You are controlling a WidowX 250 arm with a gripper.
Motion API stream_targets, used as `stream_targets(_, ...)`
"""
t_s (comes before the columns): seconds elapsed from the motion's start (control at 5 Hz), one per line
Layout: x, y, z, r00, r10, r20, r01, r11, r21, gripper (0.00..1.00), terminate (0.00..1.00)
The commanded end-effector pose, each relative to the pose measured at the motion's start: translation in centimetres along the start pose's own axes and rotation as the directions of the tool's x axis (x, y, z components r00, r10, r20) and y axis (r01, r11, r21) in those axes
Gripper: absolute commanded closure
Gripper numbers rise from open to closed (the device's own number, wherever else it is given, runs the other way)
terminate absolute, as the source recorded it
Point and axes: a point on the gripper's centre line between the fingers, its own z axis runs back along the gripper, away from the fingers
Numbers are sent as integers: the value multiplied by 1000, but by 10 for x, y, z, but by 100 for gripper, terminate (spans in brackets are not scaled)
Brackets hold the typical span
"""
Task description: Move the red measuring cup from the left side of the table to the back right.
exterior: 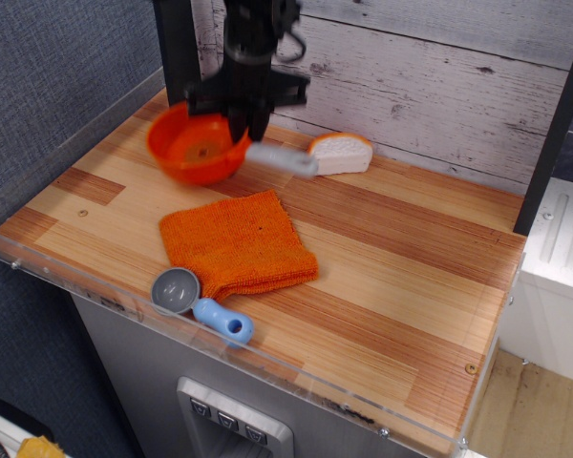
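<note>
The red measuring cup (197,148) is an orange-red round bowl with a light-grey handle pointing right. It hangs in the air above the back left of the striped wood table (392,258), slightly tilted. My gripper (246,131) is shut on the cup where the bowl's rim meets the handle, with the black arm rising straight above it.
An orange knitted cloth (237,243) lies in front of the cup. A small grey scoop with a blue handle (199,300) lies near the front acrylic rim. A bread-like piece (340,153) sits at the back wall, just right of the cup's handle.
</note>
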Motion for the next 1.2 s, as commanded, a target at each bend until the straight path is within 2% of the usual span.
stream_targets(0.0, 21, -21, 70, 994, 17, 111, -4, 993, -119, 100, 0)
stream_targets(0.4, -6, -54, 96, 990, -102, 97, 119, 974, -193, 100, 0)
stream_targets(0.8, -51, -82, 120, 965, -248, 87, 262, 925, -275, 100, 0)
stream_targets(1.0, -72, -87, 120, 948, -311, 68, 317, 903, -291, 100, 0)
